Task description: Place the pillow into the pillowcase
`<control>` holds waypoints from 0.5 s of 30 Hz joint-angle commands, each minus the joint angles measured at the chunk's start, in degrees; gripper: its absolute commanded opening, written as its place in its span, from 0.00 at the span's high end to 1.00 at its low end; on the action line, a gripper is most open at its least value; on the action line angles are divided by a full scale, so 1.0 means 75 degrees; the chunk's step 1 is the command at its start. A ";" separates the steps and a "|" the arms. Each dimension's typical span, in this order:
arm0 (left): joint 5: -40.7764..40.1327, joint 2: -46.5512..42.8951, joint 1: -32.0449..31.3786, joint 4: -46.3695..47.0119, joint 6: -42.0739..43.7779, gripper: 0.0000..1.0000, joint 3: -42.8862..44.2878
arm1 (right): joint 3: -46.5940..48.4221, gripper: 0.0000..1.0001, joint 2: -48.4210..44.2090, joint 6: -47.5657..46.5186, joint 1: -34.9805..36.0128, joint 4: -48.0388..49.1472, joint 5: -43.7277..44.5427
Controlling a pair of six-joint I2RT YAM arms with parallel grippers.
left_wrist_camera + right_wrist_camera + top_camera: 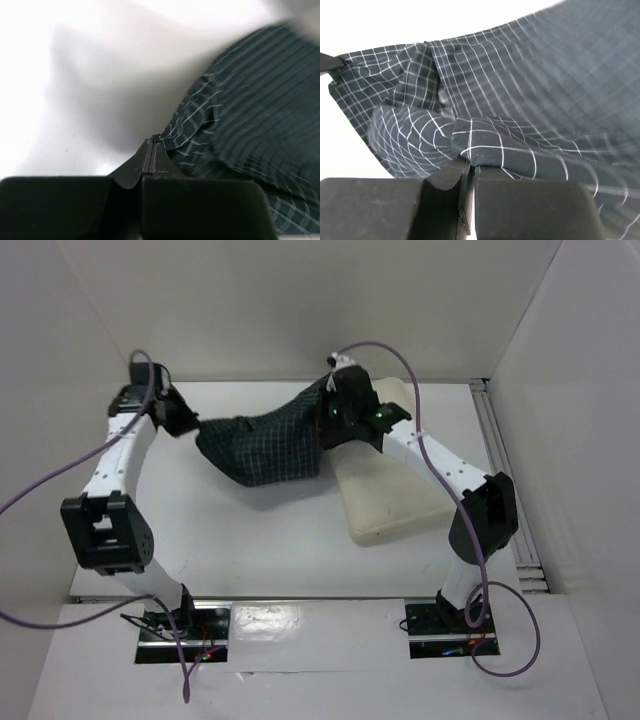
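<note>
The pillowcase (265,445), dark with a fine white check, hangs stretched between my two grippers above the white table. My left gripper (192,427) holds its left end; in the left wrist view the jaws (151,145) are shut on an edge of the cloth (250,110). My right gripper (333,420) holds the right end, and in its wrist view it (471,165) is shut on a bunched fold of the pillowcase (520,90). The cream pillow (385,505) lies flat on the table at the right, partly under the right arm.
White walls enclose the table on the left, back and right. A metal rail (505,470) runs along the table's right edge. Purple cables loop over both arms. The tip of the left gripper (330,62) shows at the far left of the right wrist view.
</note>
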 commanded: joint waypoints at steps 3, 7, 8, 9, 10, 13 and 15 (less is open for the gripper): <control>0.0232 -0.2108 0.0643 -0.0417 0.0293 1.00 0.1926 | 0.2371 1.00 0.0426 -0.0736 -0.0039 0.1477 -0.1788; 0.0383 -0.3270 0.0808 -0.0417 0.0410 1.00 0.2478 | 0.1683 1.00 0.0087 -0.0469 0.0031 0.3497 -0.3511; 0.0384 -0.3436 0.0808 -0.0742 0.0411 1.00 0.2560 | 0.1402 1.00 0.0086 -0.0247 0.0031 0.3859 -0.3665; 0.0477 -0.3600 0.0808 -0.0838 0.0492 1.00 0.2560 | 0.1295 1.00 0.0225 -0.0141 0.0031 0.3956 -0.3783; 0.0571 -0.3776 0.0808 -0.0839 0.0493 1.00 0.2247 | 0.1294 1.00 0.0366 -0.0035 0.0031 0.3957 -0.4051; 0.1167 -0.4502 0.0808 -0.0839 0.0493 1.00 0.1428 | 0.1702 1.00 0.1325 0.0118 0.0031 0.3385 -0.4509; 0.2042 -0.4948 0.0808 -0.0839 0.0400 1.00 0.0888 | 0.2347 1.00 0.2134 0.0118 0.0031 0.2684 -0.4814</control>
